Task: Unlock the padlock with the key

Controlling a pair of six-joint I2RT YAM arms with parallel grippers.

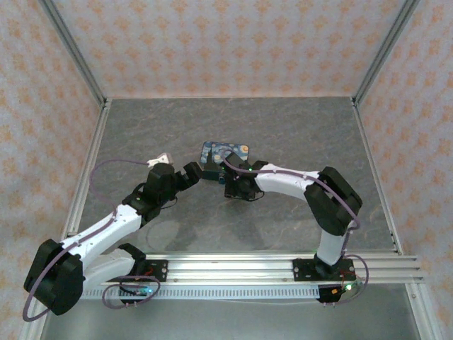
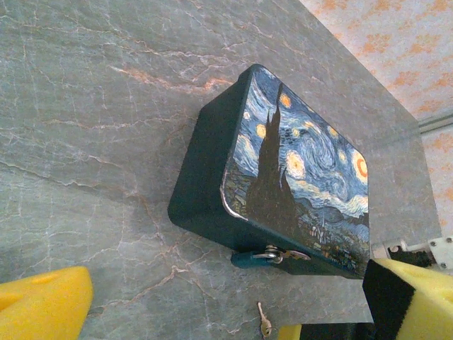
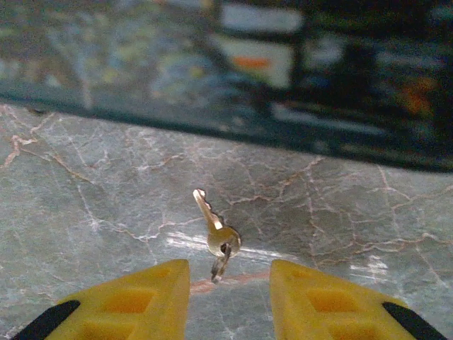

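Looking down from the overhead camera, both arms reach toward the night-sky box [image 1: 225, 151] at mid-table, the left gripper [image 1: 190, 174] just beside its left end and the right gripper [image 1: 229, 185] just in front of it. From the left wrist camera, the yellow fingers [image 2: 44, 304] stand wide apart and empty, framing the box's front, where the small teal padlock [image 2: 256, 258] hangs, with the key [image 2: 265, 325] lying on the table [image 2: 85, 142] just below. From the right wrist camera, the jaws are open with nothing gripped, straddling the key, seemingly lined up to pinch it.
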